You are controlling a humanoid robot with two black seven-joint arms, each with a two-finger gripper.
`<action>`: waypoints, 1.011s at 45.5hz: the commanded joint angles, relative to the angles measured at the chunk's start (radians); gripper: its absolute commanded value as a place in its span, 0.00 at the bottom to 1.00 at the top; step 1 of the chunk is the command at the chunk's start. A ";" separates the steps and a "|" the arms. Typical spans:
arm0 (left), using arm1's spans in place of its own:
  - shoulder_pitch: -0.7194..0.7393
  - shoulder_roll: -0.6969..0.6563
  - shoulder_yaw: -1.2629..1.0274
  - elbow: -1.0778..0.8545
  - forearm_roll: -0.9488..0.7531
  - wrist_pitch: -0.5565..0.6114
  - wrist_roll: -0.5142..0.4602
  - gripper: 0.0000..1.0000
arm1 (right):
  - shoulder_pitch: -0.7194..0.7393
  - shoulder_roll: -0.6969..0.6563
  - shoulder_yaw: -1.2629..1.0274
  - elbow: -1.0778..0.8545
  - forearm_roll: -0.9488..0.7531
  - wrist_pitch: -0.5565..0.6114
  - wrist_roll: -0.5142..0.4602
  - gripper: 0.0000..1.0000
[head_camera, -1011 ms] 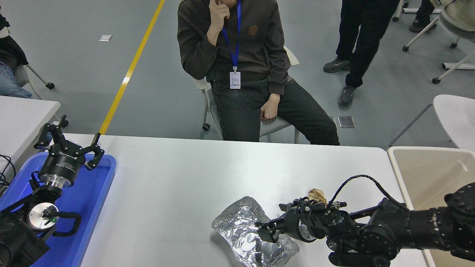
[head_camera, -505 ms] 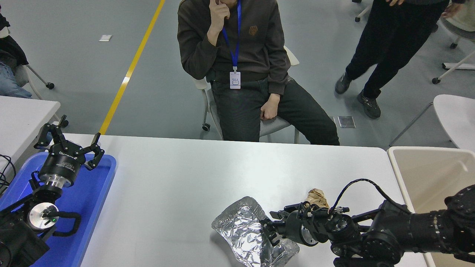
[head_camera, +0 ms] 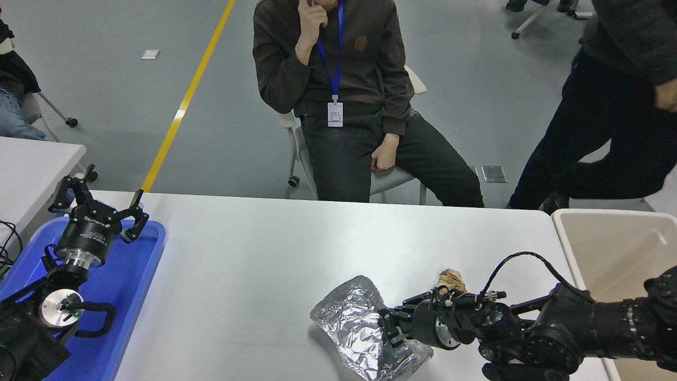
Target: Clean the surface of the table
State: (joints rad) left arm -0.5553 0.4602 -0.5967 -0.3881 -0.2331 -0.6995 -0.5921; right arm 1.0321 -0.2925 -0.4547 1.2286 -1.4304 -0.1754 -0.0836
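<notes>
The white-grey table surface (head_camera: 254, 264) fills the lower half of the view. A crumpled foil bag (head_camera: 354, 323) lies on it at the front right, its far end lifted off the table. My right gripper (head_camera: 390, 327) is shut on the foil bag's right edge. A crumpled brown paper ball (head_camera: 450, 279) lies just behind the right wrist. My left gripper (head_camera: 100, 203) is open and parked above the blue tray (head_camera: 127, 275) at the lower left.
A beige bin (head_camera: 613, 248) stands at the table's right end. A person sits on a chair at the far side (head_camera: 344, 95). Another person stands at the top right (head_camera: 619, 116). A smaller white table (head_camera: 31, 164) is at the left.
My right gripper has closed on the foil bag's edge and pulled it slightly right and up, tilting its far end. The standing person has walked closer at the right.
</notes>
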 commanded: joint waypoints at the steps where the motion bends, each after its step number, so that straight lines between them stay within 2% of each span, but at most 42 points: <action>1: 0.000 0.000 0.000 0.000 0.000 0.000 0.000 1.00 | 0.080 -0.099 0.039 0.127 0.108 0.085 0.008 0.00; 14: 0.000 0.000 0.000 0.000 0.000 0.000 0.000 1.00 | 0.192 -0.232 0.076 0.282 0.238 0.134 0.008 0.00; 26: 0.000 0.000 0.000 0.000 0.000 0.000 0.000 1.00 | 0.249 -0.379 0.180 0.387 0.300 0.240 0.008 0.00; 35: 0.000 0.000 0.000 0.000 0.000 0.000 0.000 1.00 | 0.302 -0.481 0.272 0.431 0.441 0.339 0.018 0.00; 46: 0.000 0.000 0.000 0.000 0.000 0.000 0.000 1.00 | 0.302 -0.597 0.448 0.442 0.449 0.441 0.058 0.00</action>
State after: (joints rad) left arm -0.5553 0.4602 -0.5967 -0.3881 -0.2332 -0.6995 -0.5921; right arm 1.3163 -0.7735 -0.1505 1.6433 -1.0256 0.1627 -0.0525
